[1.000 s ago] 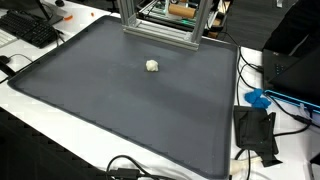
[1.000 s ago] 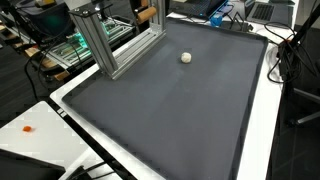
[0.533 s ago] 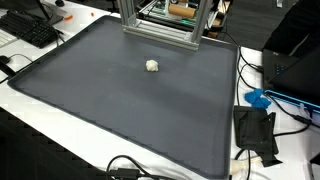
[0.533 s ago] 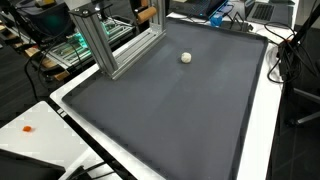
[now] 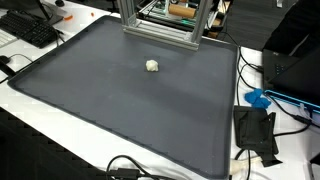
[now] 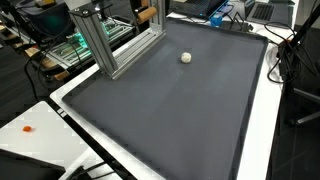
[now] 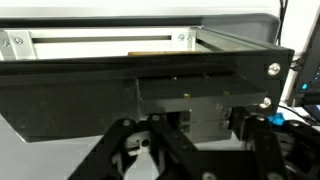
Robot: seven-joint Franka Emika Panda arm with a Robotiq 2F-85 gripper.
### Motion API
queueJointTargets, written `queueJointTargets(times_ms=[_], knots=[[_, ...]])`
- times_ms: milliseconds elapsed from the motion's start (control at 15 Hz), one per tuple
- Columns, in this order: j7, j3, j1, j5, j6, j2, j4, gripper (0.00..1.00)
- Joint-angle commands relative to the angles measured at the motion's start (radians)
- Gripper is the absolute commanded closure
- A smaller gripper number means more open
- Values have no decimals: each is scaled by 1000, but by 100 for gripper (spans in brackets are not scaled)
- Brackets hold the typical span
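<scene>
A small whitish lump (image 5: 152,66) lies alone on the dark grey mat (image 5: 120,110), towards its far side; it also shows as the whitish lump (image 6: 186,58) on the mat (image 6: 170,110). An aluminium frame (image 5: 160,25) stands at the mat's back edge, seen too as the frame (image 6: 112,42). No arm or gripper appears in either exterior view. In the wrist view my gripper (image 7: 190,160) shows only as dark linkages at the bottom edge, close against a black bar (image 7: 150,90) and an aluminium rail (image 7: 100,42). Its fingertips are hidden and nothing shows between them.
A black keyboard (image 5: 30,30) lies beyond the mat's corner. A blue object (image 5: 258,99), a black box (image 5: 255,130) and cables (image 5: 125,168) lie on the white table round the mat. A small orange thing (image 6: 28,129) sits on the white table.
</scene>
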Motion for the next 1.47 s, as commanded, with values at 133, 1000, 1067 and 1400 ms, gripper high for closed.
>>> queueJointTargets(times_ms=[133,1000,1067,1400], knots=[[13,12,5,-16,-10,13,-4,42],[-10,10,11,-27,-33,68,21,66],[-10,10,11,-29,-37,72,23,35],[-15,17,16,-35,-44,109,29,31]])
